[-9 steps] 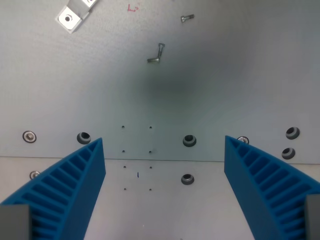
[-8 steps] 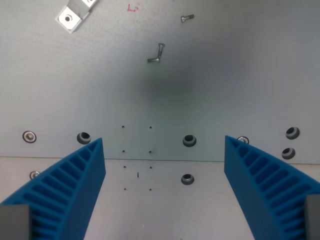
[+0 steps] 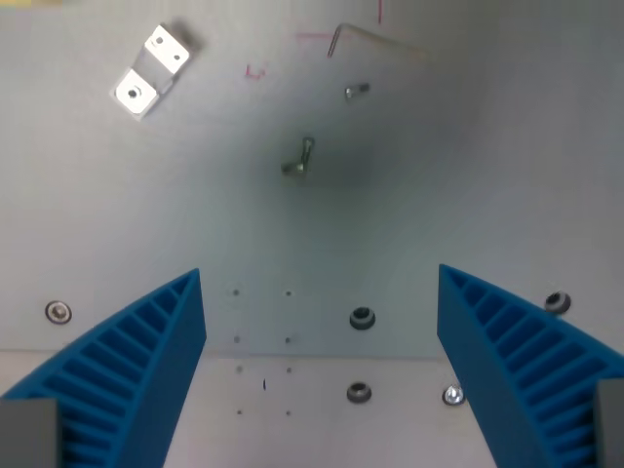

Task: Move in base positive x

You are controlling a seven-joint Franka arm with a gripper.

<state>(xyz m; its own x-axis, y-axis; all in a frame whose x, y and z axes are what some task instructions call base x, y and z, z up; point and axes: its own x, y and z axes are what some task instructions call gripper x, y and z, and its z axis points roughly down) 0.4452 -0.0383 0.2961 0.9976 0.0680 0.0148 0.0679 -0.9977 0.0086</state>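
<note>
Gripper (image 3: 320,322): blue ribbed fingers (image 3: 136,375) spread wide, holding nothing, above grey metal plate (image 3: 507,166). Angle bracket (image 3: 151,70) upper left; hex key (image 3: 375,37) and three screws (image 3: 356,92) near top centre.

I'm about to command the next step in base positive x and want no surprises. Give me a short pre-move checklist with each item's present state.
1. End effector open and holding nothing: ok.
2. Small loose metal screws lie apart from the blue ribbed fingers: ok.
3. Bent silver metal bracket sits far toward the wrist view's upper left, untouched: ok.
4. Thin bent metal hex key near the top edge, clear of the fingers: ok.
5. Height above the grey metal plate: cannot tell.
</note>
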